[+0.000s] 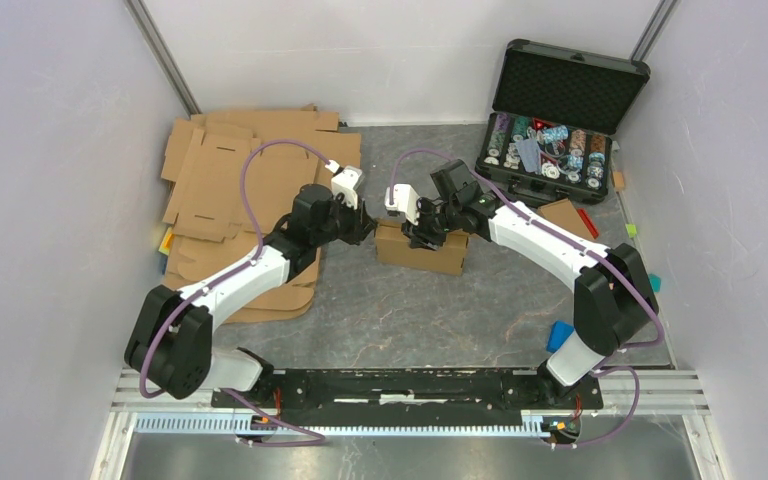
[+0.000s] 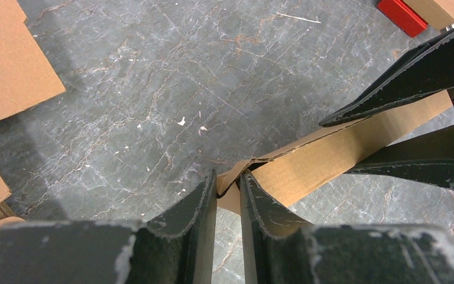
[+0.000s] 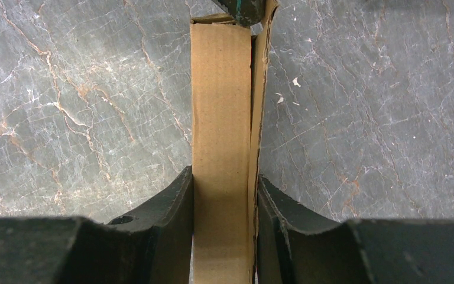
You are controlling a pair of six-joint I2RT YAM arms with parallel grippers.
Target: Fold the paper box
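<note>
— What do we see of the arms?
— White link shells and black joints on the left arm (image 1: pixel 238 280) and right arm (image 1: pixel 550 240), a purple cable (image 1: pixel 244 190) looping along each.
— And up close?
— The left gripper (image 2: pixel 227 183) has matte black fingers (image 2: pixel 192 216), edges scuffed pale.

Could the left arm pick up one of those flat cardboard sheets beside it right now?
Probably, but not at once. The flat cardboard sheets lie right beside that arm, uncovered, yet the left pincer is set around a corner of the paper box.
</note>
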